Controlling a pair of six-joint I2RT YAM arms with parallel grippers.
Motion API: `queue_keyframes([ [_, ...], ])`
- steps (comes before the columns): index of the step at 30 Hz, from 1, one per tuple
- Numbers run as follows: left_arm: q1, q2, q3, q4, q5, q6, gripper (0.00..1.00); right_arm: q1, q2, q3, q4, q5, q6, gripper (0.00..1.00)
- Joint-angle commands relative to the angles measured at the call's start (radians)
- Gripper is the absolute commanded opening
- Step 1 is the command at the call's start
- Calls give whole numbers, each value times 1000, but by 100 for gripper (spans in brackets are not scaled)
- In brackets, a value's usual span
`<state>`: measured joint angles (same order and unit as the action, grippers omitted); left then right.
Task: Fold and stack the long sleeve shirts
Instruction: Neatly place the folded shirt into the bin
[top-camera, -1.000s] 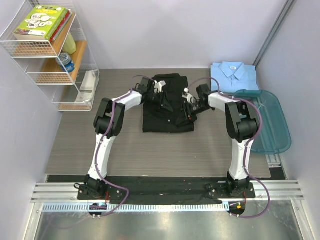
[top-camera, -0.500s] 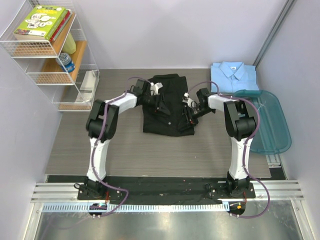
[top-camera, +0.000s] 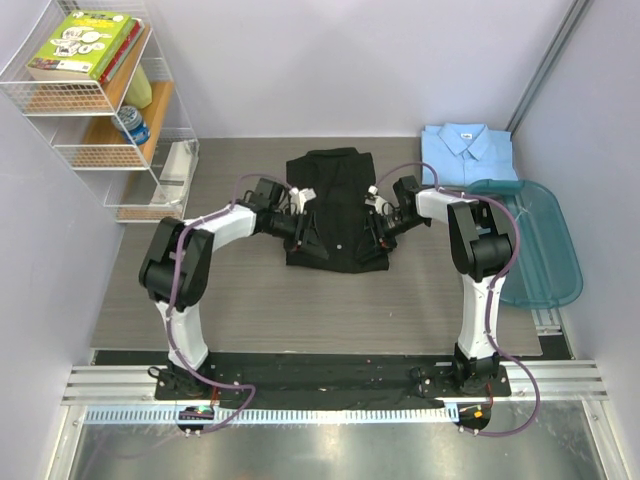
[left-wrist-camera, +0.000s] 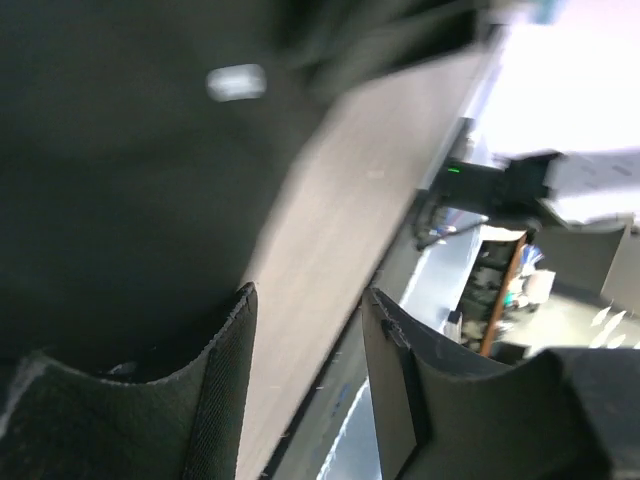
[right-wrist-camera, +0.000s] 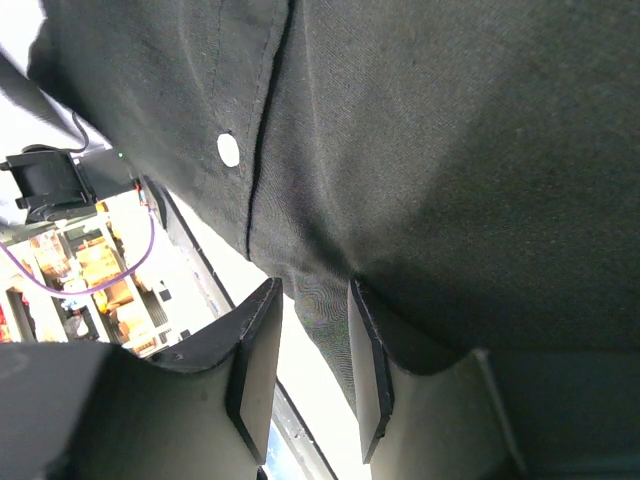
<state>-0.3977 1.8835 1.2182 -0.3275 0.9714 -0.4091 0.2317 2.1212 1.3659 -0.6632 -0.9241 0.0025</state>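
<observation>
Shirts: black shirt (top-camera: 335, 200) lies mid-table, partly folded, collar at the far end. The blue shirt (top-camera: 468, 155) is already folded at the far right corner, well apart from it.

Right gripper (right-wrist-camera: 312, 290) is part open at the black shirt's right edge, near hem side. A pale button (right-wrist-camera: 228, 149) shows just beyond the fingers. Left gripper (left-wrist-camera: 310, 295) is at the shirt's left edge with jaws spread and holds nothing; bare table (left-wrist-camera: 330, 230) shows through the gap.

Risks, as I judge them:
- A pull from the right alone would skew or drag the shirt and open the fold.
- The pinch looks shallow and could slip.
- The left jaws could close on the top layer only.

Surroundings: the teal tub (top-camera: 570, 260) sits right, its far rim up against the blue shirt's near edge. That crowds the carry path to the stack. The wire shelf (top-camera: 60, 150) at far left is out of the way.
</observation>
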Motion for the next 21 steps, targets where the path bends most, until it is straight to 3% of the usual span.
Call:
queue_keyframes([
  [1, 72, 113, -29, 17, -85, 1, 47, 1, 8, -7, -1, 62, -16, 39],
  [5, 137, 157, -66, 56, -111, -39, 47, -8, 14, -18, -12, 90, -39, 39],
  [14, 140, 94, -212, 31, -165, -16, 46, -6, -35, -68, -33, 94, -117, 43],
  [21, 138, -105, -204, 24, 47, 76, 47, -5, -257, -39, -136, -28, -171, 46],
])
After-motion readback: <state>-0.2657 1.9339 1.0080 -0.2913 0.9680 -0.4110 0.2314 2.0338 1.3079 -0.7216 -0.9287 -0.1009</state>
